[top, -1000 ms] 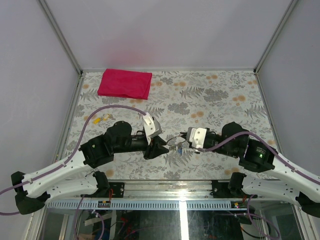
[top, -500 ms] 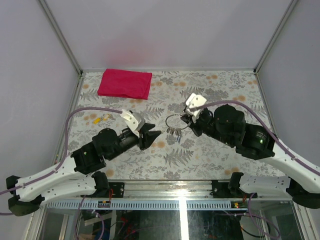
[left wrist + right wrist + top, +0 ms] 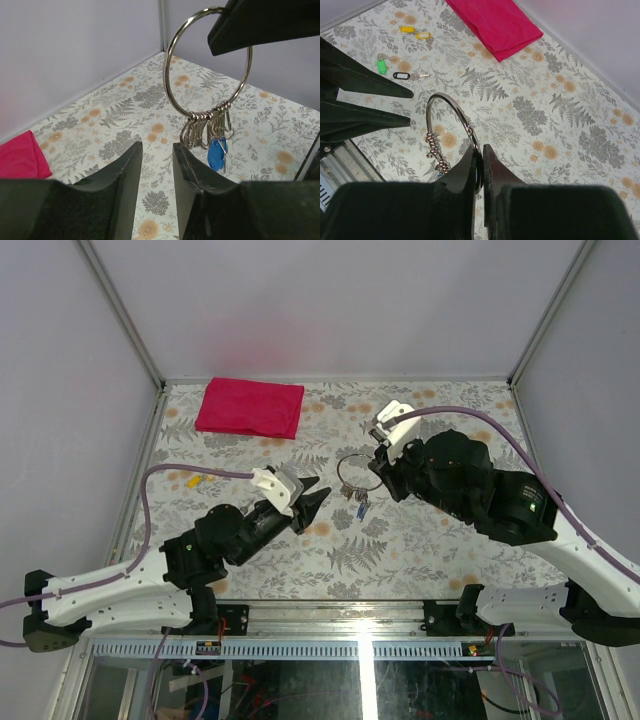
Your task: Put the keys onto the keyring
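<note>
While aloft, right gripper (image 3: 479,152) on keyring (image 3: 202,127).

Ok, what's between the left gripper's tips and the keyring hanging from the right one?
Nothing. In the left wrist view the stretch from the left gripper to the keyring is bare, with only patterned table behind it.

Polished metal keyring (image 3: 202,131), blue plastic keys (image 3: 216,152) (glossy), matt cloth (image 3: 250,407)

The tabletop (image 3: 450,405) has leaves and orange flowers all over it. A folded pink cloth (image 3: 250,407) lies at the far left. Nearer, by the left edge, lie two yellow tags (image 3: 407,29), a green tag (image 3: 381,66) and a small black key tag (image 3: 401,75).
</note>
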{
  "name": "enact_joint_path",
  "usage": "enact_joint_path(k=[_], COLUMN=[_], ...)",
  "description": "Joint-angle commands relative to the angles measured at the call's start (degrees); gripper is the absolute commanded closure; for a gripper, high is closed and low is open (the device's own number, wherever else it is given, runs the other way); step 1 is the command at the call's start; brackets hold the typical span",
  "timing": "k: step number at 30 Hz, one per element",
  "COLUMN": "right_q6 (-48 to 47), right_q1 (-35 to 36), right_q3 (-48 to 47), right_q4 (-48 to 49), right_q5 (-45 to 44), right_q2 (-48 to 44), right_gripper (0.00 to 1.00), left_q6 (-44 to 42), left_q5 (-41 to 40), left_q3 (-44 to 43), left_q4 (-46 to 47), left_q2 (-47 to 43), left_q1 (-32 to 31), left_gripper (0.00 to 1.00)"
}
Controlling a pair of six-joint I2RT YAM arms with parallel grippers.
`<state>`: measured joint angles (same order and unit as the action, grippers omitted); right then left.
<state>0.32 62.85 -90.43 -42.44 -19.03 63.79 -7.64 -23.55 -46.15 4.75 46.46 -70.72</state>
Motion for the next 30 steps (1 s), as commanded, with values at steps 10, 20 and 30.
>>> enact_joint_path(k=[10, 20, 30], right_q6=[2.5, 2.5, -1.2], right_q1=[0.1, 0.1, 0.1], right_q3=[-3.9, -3.6, 6.7], right_q4=[-0.2, -0.5, 5.1], right_q5=[-0.9, -1.4, 3.5], right_q2=[0.5, 0.4, -5.6], right_gripper=[0.97, 0.97, 0.94], left_q6=[-3.2, -2.0, 4.2], left_q5=[-2.2, -1.3, -0.7], left_q3=[-0.1, -0.4, 0.9], left_q4=[8.0, 6.1, -0.5], left_q2=[2.4, 3.0, -1.1], left_q1=[-1.9, -2.1, -2.1], left_gripper=[0.69, 0.65, 0.55])
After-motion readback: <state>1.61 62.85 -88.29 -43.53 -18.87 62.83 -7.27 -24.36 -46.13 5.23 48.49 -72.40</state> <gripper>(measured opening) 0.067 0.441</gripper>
